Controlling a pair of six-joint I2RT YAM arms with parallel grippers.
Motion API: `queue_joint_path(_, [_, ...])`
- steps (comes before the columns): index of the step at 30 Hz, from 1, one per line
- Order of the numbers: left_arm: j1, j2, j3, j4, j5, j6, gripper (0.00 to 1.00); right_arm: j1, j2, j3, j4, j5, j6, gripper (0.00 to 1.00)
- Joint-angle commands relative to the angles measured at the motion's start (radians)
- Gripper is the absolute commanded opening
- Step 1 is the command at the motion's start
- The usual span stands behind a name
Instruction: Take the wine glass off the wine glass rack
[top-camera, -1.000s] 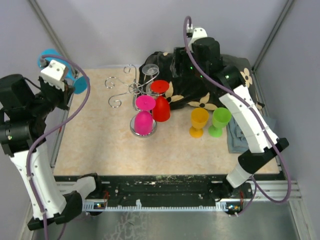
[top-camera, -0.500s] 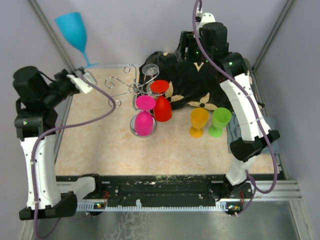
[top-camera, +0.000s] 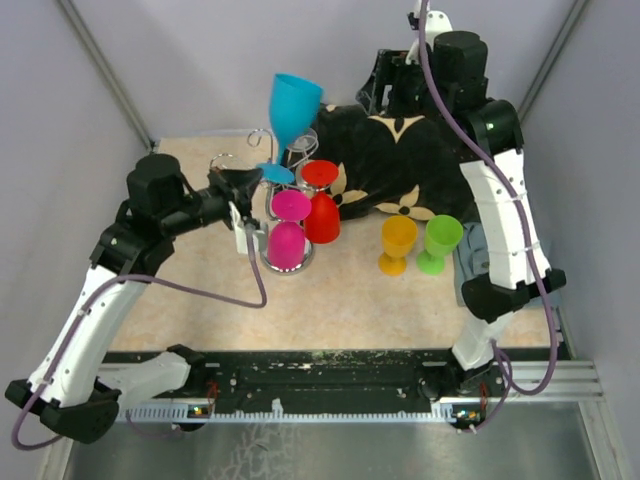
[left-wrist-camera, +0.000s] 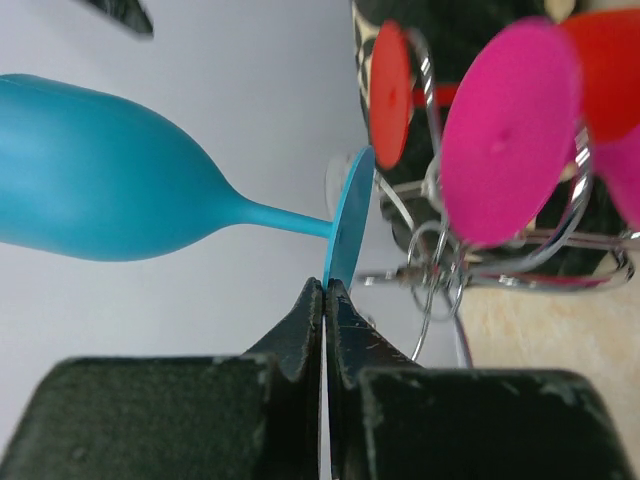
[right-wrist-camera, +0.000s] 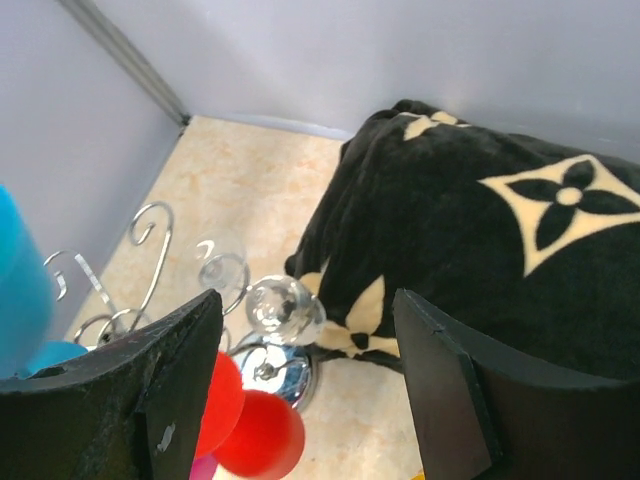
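Note:
My left gripper (top-camera: 252, 182) is shut on the edge of the round foot (left-wrist-camera: 348, 228) of a blue wine glass (top-camera: 293, 105), held in the air with its bowl (left-wrist-camera: 100, 185) towards the back wall. Just beyond it stands the wine glass rack (top-camera: 262, 172), a silver wire stand (left-wrist-camera: 432, 290). A pink glass (top-camera: 288, 228), a red glass (top-camera: 322, 208) and a clear glass (right-wrist-camera: 283, 305) hang upside down on it. My right gripper (right-wrist-camera: 307, 300) hovers open high above the rack's back right side, holding nothing.
A black blanket with cream flowers (top-camera: 400, 170) lies bunched at the back, touching the rack's right side. A yellow glass (top-camera: 398, 243) and a green glass (top-camera: 438, 243) stand upright right of the rack. A grey cloth (top-camera: 470, 272) lies at the right edge.
My left arm has swung the blue glass from the far left corner to just above the rack. The right arm has risen and drawn back towards the rear wall.

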Motion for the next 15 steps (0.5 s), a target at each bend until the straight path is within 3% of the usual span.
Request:
queue_joint_path(1, [-0.133, -0.034, -0.026, 0.035, -0.02, 0.092, 0.0, -0.006, -0.088, 0.031, -0.012, -0.224, 0.015, 0.71])
queue_joint_path(4, [-0.207, -0.038, -0.039, 0.024, -0.043, 0.092, 0.0, -0.006, -0.182, -0.02, 0.013, -0.363, 0.019, 0.72])
queue_joint_path(10, [-0.296, -0.051, -0.067, 0.021, -0.063, 0.111, 0.0, -0.006, -0.296, -0.071, 0.047, -0.559, 0.059, 0.86])
queue_joint_path(15, [-0.315, -0.048, -0.071, 0.022, -0.059, 0.117, 0.0, -0.007, -0.355, -0.075, -0.015, -0.518, 0.05, 0.87])
